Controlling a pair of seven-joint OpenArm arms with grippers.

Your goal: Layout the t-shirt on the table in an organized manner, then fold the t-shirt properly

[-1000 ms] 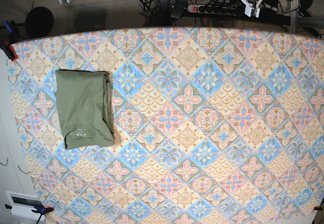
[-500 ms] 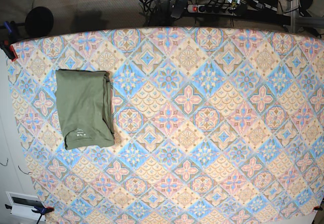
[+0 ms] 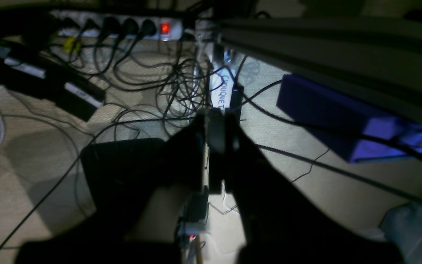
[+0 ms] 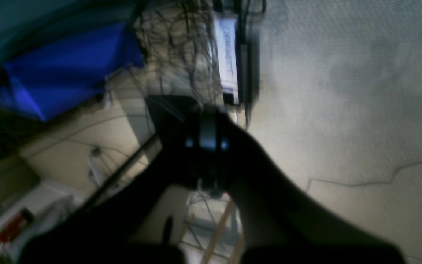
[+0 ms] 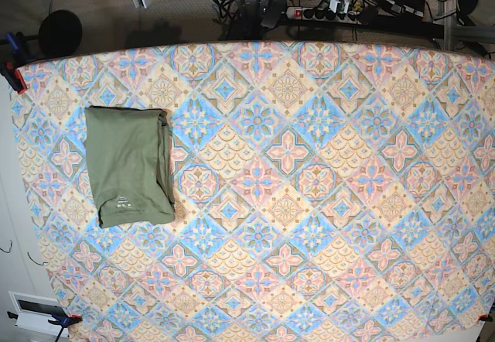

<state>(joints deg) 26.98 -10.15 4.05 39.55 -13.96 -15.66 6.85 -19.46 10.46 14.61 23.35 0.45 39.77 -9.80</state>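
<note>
A white box (image 3: 221, 91) on the floor reads roughly "CHOUQUET".

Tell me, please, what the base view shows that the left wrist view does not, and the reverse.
Only the base view shows the t-shirt, folded into a neat rectangle at the left side of the table, with nothing touching it.

Only the left wrist view shows the left tool, shut and empty above the carpeted floor, beside a blue box.

Both show the power strip with its red switch and tangled cables behind the table.
</note>
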